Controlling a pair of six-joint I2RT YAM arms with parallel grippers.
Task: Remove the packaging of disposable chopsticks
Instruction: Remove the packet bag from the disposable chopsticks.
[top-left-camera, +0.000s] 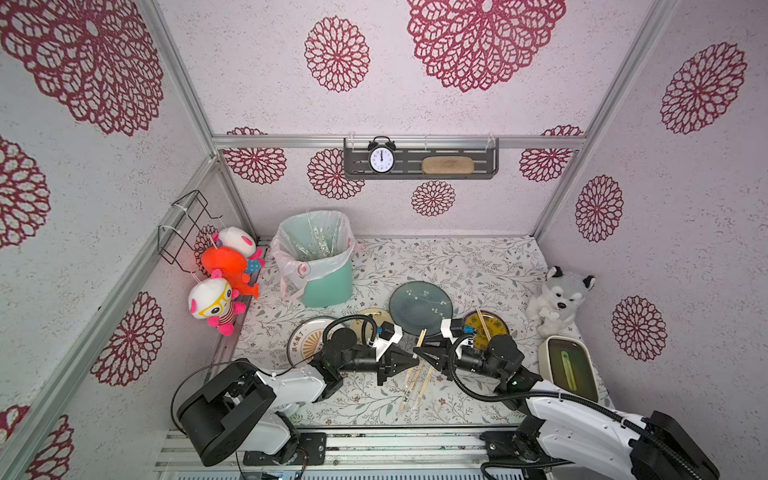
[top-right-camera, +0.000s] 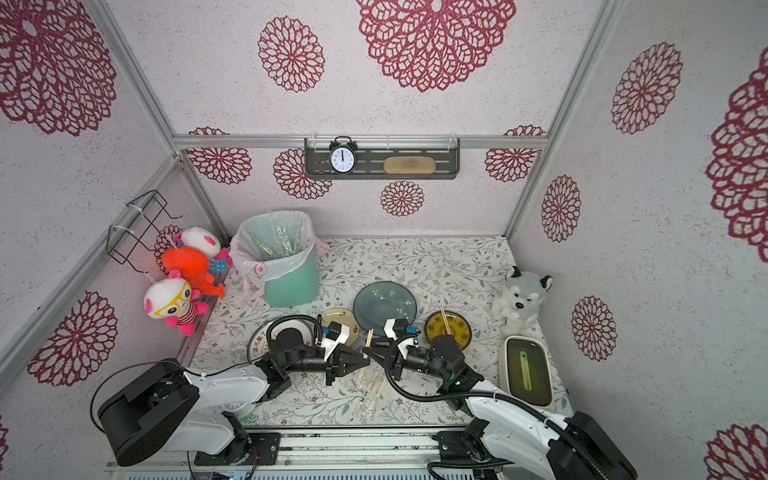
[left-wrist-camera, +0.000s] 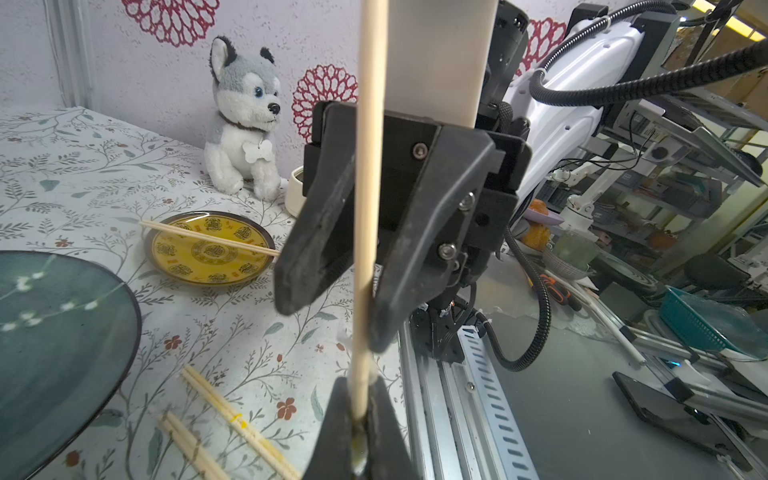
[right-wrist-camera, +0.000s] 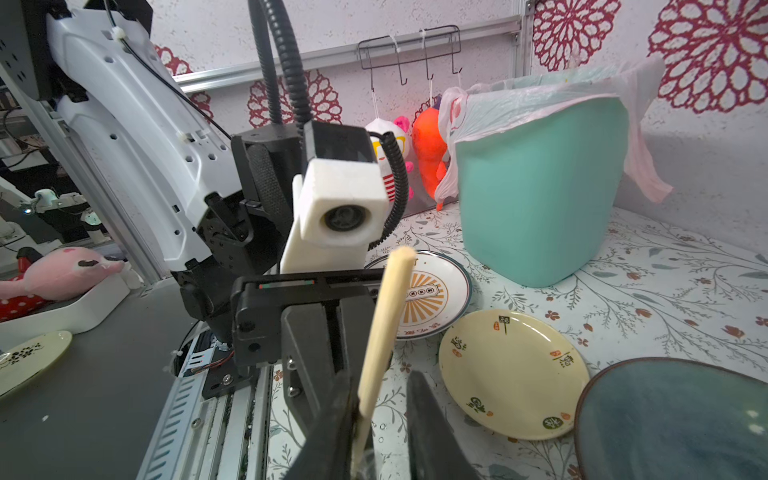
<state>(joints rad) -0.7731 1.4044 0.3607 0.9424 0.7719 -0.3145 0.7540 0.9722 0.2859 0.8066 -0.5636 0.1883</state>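
One pair (left-wrist-camera: 208, 239) on plate (left-wrist-camera: 183, 272), sleeves (top-left-camera: 316, 237) in bin (top-left-camera: 328, 291). Your left gripper (left-wrist-camera: 359, 386) clamps second pair (left-wrist-camera: 370, 166); right gripper (left-wrist-camera: 336, 320) gapes round it. Two near pairs (left-wrist-camera: 232, 419) look wrapped.

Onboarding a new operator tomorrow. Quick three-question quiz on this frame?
1. True or false: a chopstick pair lies on the yellow plate.
2. What sits inside the green bin? A) clear sleeves B) plush dog C) plates
3. Which pincer is clamped on the raised chopsticks?
Key: 1 true; 2 A; 3 the left pincer.
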